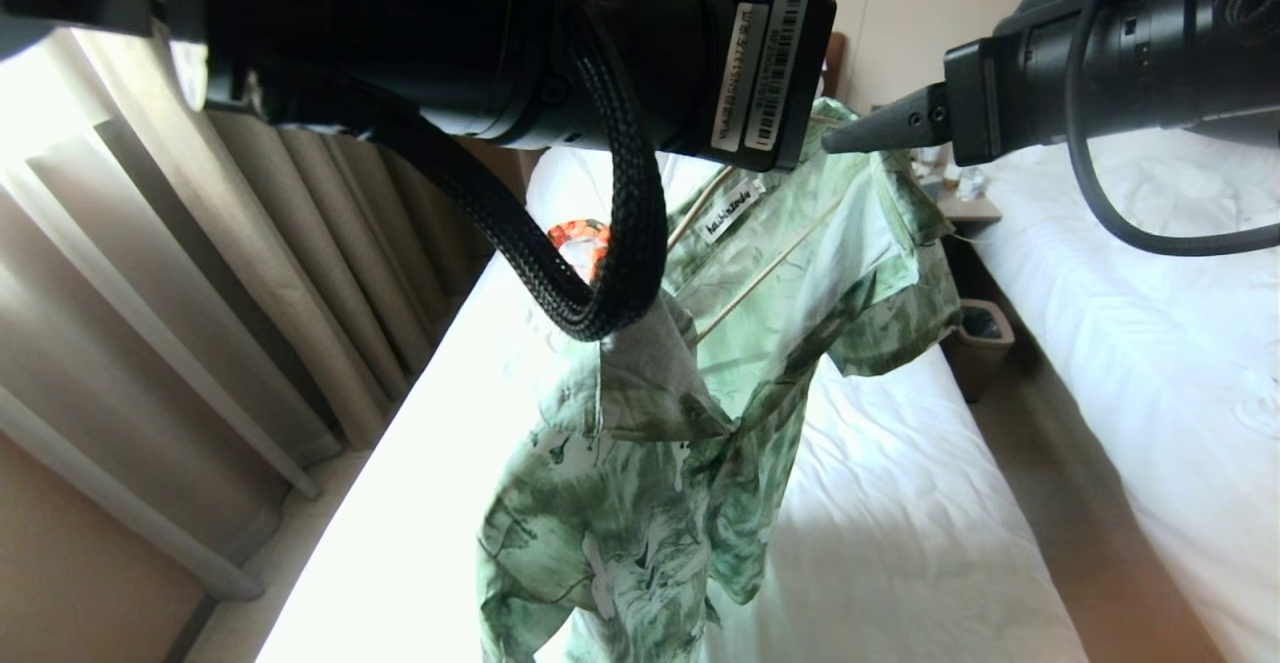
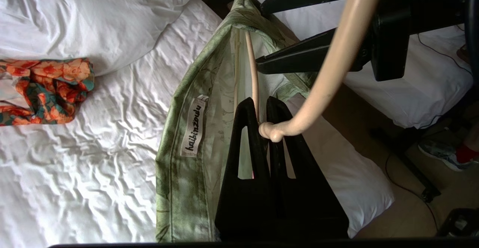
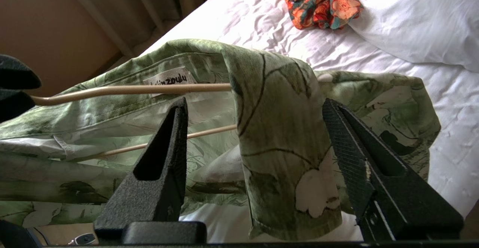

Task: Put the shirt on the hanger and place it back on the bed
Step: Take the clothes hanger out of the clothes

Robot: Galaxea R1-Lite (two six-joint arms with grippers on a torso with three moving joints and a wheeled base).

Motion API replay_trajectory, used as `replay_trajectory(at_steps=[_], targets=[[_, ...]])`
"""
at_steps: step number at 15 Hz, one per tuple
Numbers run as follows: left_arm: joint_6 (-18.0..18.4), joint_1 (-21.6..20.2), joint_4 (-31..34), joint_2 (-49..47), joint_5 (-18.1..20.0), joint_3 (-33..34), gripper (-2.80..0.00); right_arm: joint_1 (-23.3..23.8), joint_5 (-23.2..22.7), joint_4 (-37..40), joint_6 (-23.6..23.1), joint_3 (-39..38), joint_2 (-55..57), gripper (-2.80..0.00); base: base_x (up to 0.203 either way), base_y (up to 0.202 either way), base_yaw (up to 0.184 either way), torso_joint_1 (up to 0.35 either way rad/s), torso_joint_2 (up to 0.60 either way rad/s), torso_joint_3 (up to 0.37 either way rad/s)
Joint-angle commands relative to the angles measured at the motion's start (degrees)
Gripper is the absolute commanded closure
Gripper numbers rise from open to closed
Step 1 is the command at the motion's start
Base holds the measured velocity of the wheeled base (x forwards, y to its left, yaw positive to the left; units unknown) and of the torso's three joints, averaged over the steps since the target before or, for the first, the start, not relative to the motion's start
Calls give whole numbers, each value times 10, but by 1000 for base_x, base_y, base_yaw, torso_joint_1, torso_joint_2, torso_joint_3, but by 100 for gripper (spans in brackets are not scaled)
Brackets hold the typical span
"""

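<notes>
Head view first: shirt (image 1: 700,383) hangs in mid-air above the bed (image 1: 880,503), draped over the thin rods of the hanger (image 1: 760,268), its white neck label up near the top and the long front panels drooping down toward the sheet. Both arms reach in from above; the right claw (image 1: 870,128) shows as a dark tip just beside the shirt's far shoulder.

Left wrist view: the left claw (image 2: 262,119) is pinched together on the hanger (image 2: 329,61) at the twisted neck, where the thick curved hook meets the thin rods. That looks the best place to hold it, since the wire is stiff and light there and carries the whole load. The right claw (image 2: 273,31) stands spread near the collar (image 2: 239,5).

Right wrist view: the right claw (image 3: 254,107) has its jaws apart on either side of a fold of shirt (image 3: 284,128) lying over the rod (image 3: 131,89), gripping nothing. The cloth is thin, limp and smooth, so I judge it could slide off the slick wire if the hanger tilts; any tug should go at a shoulder seam. An orange patterned garment (image 3: 322,1) lies on the bed (image 3: 411,27) by the pillow.
</notes>
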State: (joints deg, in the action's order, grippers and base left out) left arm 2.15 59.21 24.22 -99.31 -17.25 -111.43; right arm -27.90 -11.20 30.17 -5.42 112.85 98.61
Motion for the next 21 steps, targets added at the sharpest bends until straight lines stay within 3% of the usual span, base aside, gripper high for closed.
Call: replay_trajectory(at_steps=[1,2,3,5,8,12,17,21], targets=[[0,-1,4,10,-1,1,0,21,-1,4,13,0,-19,-280,0,0,0,0,0,0],[0,-1,4,15,1,1,0,32,-5,9,26,-5,-32,-280,0,0,0,0,0,0],[0,-2,5,19,2,1,0,47,-16,21,33,-12,-43,0,0,0,0,0,0,0],[0,-6,15,21,15,1,0,69,-30,33,45,-27,-60,0,0,0,0,0,0,0],[3,-50,44,16,70,1,0,113,-51,28,49,-97,-101,0,0,0,0,0,0,0],[105,-103,48,4,134,0,0,170,-143,25,30,-192,-159,0,0,0,0,0,0,0],[240,-103,48,17,154,-4,0,182,-151,25,-19,-309,-226,0,0,0,0,0,0,0],[277,-105,36,17,154,-12,0,185,-149,25,-32,-419,-276,0,0,0,0,0,0,0]])
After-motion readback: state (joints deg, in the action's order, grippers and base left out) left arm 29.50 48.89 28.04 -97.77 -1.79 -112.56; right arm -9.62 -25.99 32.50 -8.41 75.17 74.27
